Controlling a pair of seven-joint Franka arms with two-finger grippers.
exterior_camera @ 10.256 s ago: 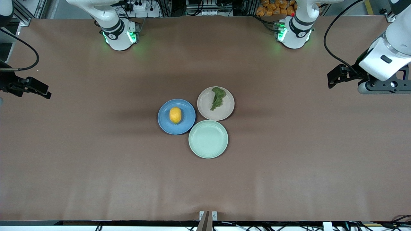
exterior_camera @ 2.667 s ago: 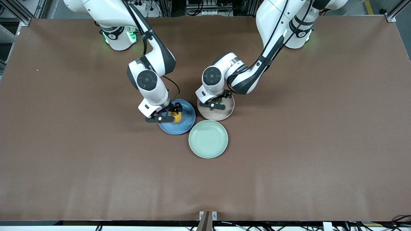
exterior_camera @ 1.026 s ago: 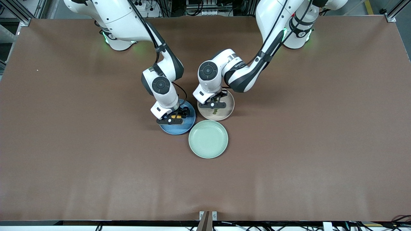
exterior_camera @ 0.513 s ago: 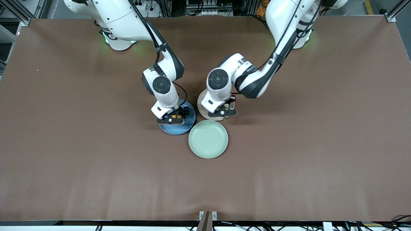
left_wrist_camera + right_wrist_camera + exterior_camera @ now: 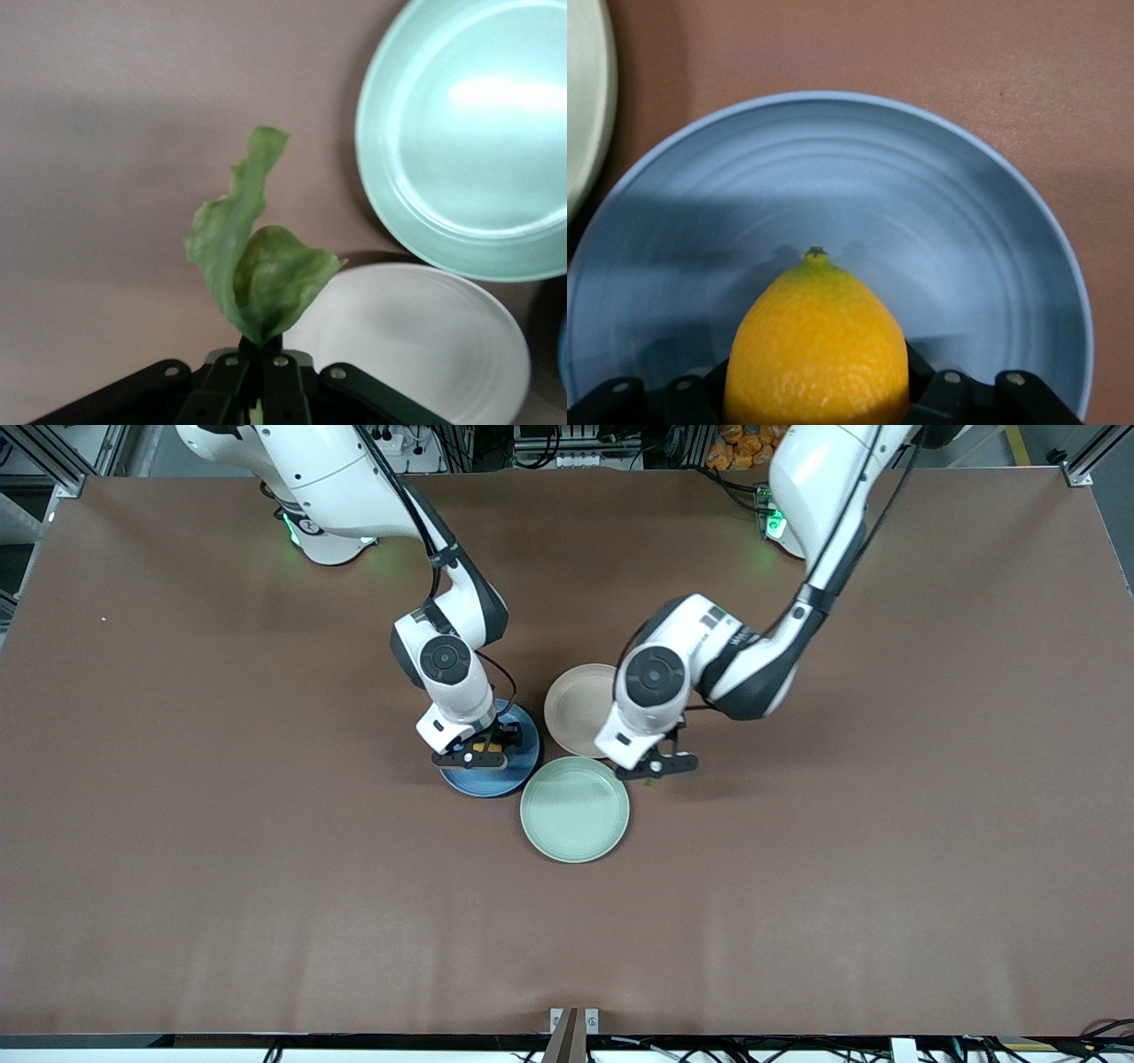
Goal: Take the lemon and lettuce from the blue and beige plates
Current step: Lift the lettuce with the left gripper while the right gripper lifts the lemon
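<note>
The lemon (image 5: 819,354), yellow-orange with a small green tip, sits low in the blue plate (image 5: 833,177). My right gripper (image 5: 474,758) is shut on the lemon's sides, and black fingers (image 5: 923,390) flank it. The light green lettuce (image 5: 257,266) hangs from my left gripper (image 5: 261,350), which is shut on its lower end. That gripper (image 5: 656,766) is over the table, just off the rim of the beige plate (image 5: 576,704). The beige plate holds nothing. From the front the lemon (image 5: 483,746) is mostly hidden by the right hand.
A mint-green plate (image 5: 574,809) lies nearer the front camera, touching both the blue plate (image 5: 523,760) and the beige one. The brown table (image 5: 266,868) stretches wide around the three plates. Both arms reach in from their bases.
My right gripper has shut on the lemon without leaving the blue plate. The left gripper has carried the lettuce off the beige plate to over the table beside the mint-green plate.
</note>
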